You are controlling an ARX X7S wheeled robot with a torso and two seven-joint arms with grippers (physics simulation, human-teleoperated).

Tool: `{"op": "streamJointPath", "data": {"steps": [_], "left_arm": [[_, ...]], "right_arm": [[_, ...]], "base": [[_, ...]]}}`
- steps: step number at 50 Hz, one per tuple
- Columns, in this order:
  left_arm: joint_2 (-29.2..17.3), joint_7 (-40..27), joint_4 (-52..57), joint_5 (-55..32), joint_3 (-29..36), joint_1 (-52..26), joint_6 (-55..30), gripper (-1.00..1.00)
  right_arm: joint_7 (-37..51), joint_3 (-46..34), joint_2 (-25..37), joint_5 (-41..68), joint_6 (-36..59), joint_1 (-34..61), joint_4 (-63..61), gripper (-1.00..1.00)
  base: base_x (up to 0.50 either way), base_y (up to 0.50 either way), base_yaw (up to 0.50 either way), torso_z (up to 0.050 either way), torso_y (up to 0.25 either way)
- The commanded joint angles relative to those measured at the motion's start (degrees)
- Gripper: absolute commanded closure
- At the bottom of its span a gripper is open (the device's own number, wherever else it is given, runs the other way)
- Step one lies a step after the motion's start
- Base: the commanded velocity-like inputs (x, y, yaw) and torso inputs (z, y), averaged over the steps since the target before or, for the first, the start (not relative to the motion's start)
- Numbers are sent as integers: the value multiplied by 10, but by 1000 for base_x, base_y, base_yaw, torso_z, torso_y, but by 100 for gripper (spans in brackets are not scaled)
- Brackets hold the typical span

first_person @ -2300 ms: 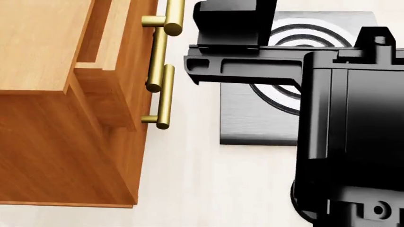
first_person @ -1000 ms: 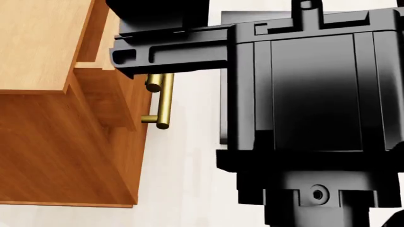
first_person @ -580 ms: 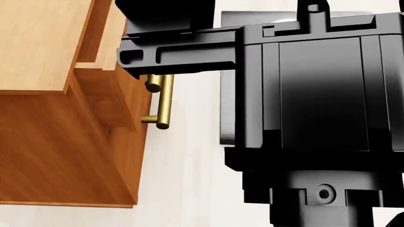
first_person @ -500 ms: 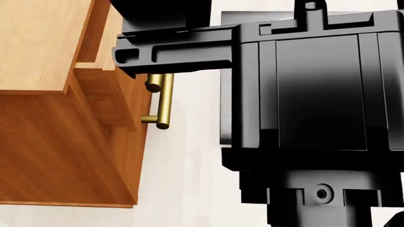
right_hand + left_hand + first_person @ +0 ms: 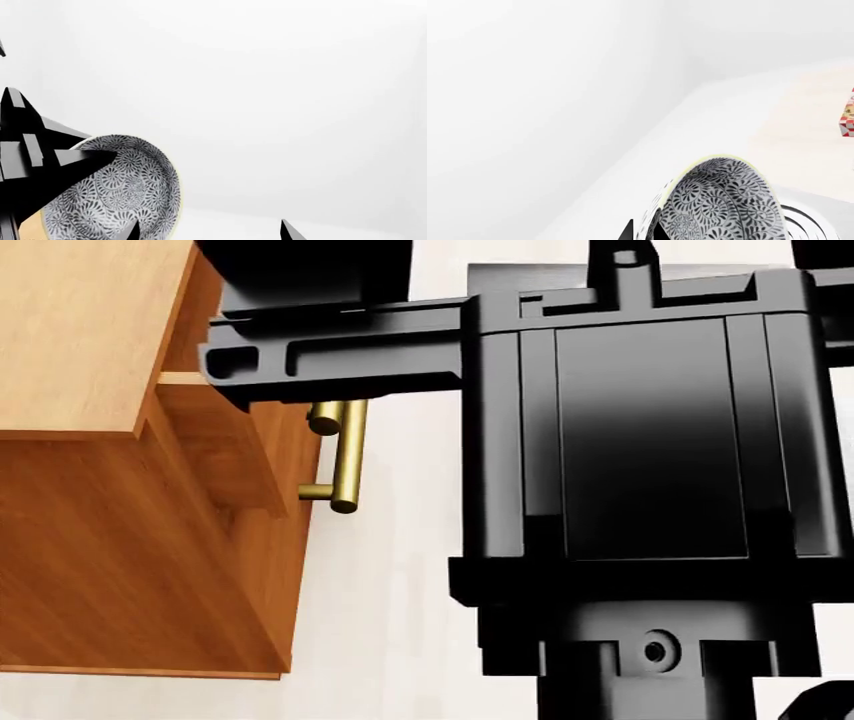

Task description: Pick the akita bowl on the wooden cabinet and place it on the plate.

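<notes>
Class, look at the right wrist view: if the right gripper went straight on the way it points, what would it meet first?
Nothing shows in its line: beyond the right gripper lies only plain white background, at unclear depth. The akita bowl sits off to one side, outside its open jaws.

- I see a pale cream floor beside me.
- A small red-and-white checkered thing sits at the frame edge, too cropped for me to tell what.
- Blank white wall fills the rest.
</notes>
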Motion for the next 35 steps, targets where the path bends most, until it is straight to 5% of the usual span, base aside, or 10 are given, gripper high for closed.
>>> {"op": "streamJointPath", "data": {"steps": [1,35], "left_arm": [[-11,5,14,-6,-18,6,14,100],[-31,15,55,-39,-23,34,22,100]], "right_arm": [[0,15,4,-7,2,-27,-1,-100],[0,103,-3,-9,62,-99,0,-100]], "base": [[0,0,0,0,0],[0,0,0,0,0]]}}
